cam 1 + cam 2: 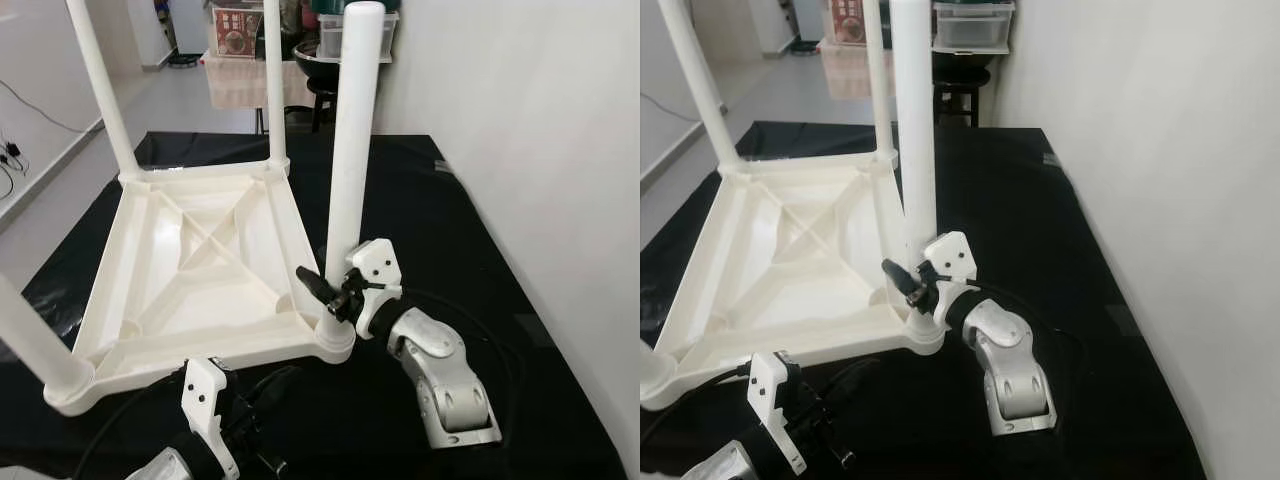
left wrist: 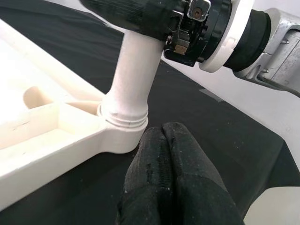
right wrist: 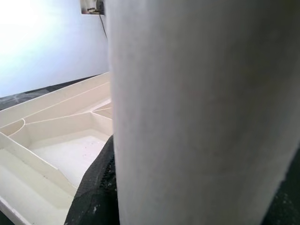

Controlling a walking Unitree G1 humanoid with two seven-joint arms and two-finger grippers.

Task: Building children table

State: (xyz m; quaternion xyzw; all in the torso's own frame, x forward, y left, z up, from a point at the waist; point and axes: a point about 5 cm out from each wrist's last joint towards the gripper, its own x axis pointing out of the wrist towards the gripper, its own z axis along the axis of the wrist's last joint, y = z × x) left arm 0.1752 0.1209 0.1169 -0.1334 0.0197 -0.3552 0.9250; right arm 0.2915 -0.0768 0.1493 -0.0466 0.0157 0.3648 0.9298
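Two right gripper (image 1: 322,290) fingers clasp table leg (image 1: 352,150); left gripper (image 2: 173,173) fingers closed, empty.

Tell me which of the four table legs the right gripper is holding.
The near-right leg, standing in the corner socket closest to the right gripper, whose fingers clamp its lower part. The other three stand untouched.

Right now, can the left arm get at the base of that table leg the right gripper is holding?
Probably yes. The left gripper, fingers shut, sits low beside the corner socket with only black cloth between. The right gripper clasps the leg higher up.
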